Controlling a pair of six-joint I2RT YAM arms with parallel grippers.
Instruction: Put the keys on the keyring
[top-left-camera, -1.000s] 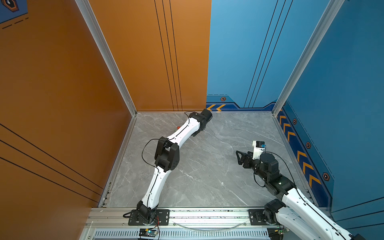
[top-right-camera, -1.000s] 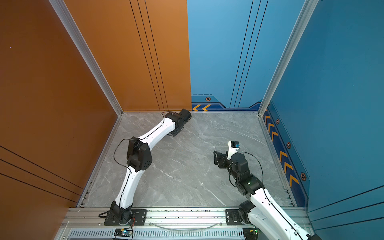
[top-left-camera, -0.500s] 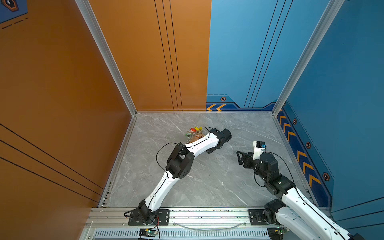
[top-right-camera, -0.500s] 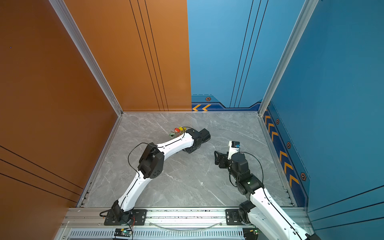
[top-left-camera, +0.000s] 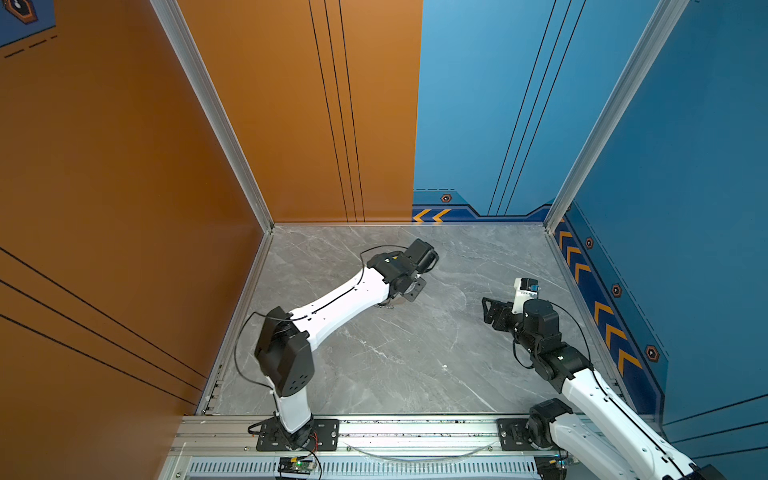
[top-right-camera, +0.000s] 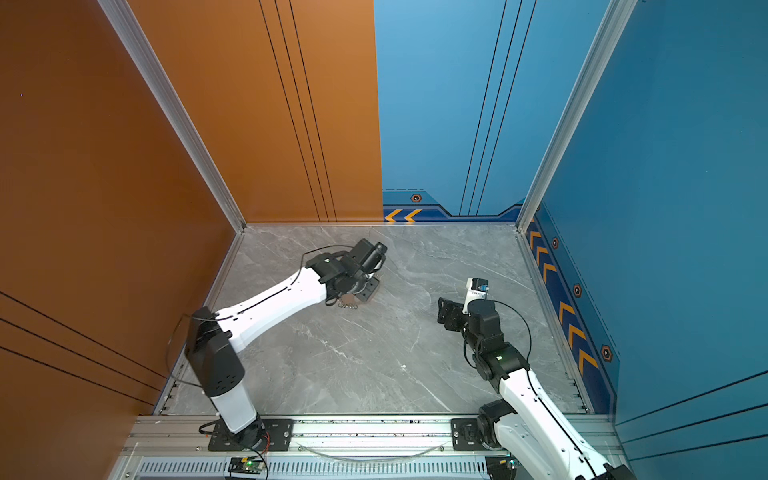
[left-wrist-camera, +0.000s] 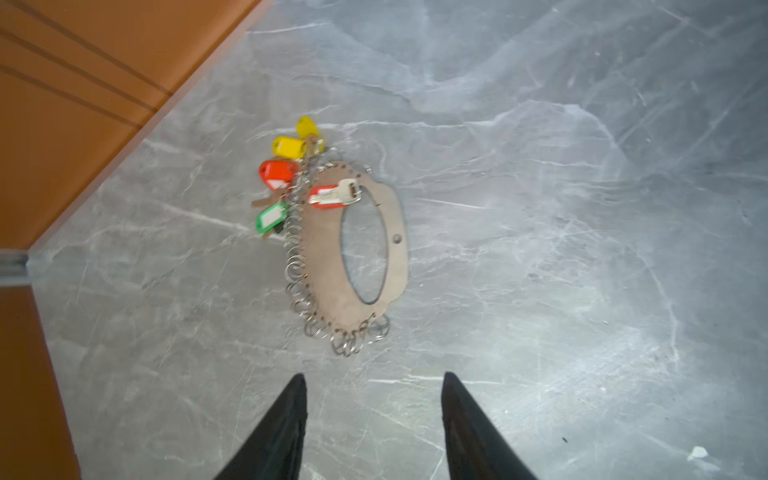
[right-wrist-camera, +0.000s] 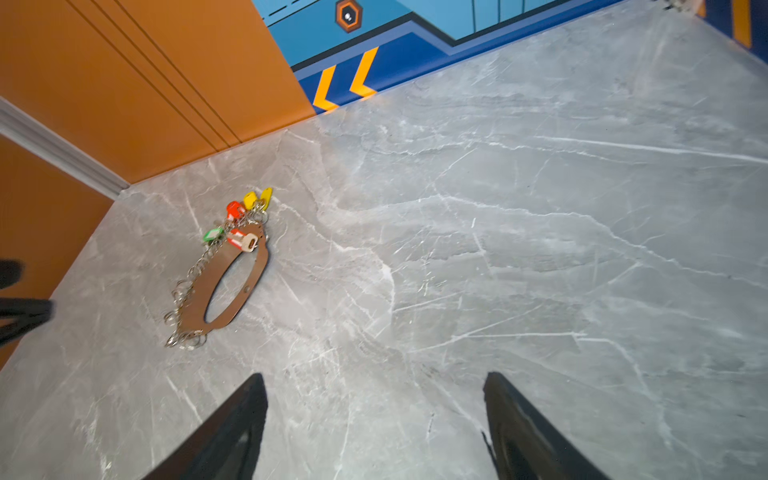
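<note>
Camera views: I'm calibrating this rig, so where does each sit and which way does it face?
Top views: high overhead, looking down on the marble table; left arm and right arm show.
Left wrist: above the table, facing down at the keyring and keys; open left pincer tips show.
Right wrist: low, facing across the table toward the orange wall; open right pincer tips show.
Shared: both wrist views catch the keyring.

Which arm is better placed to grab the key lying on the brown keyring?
Probably the left. The left gripper hangs open right by the keyring, the key straight ahead. The right gripper, also open, sits farther off.
</note>
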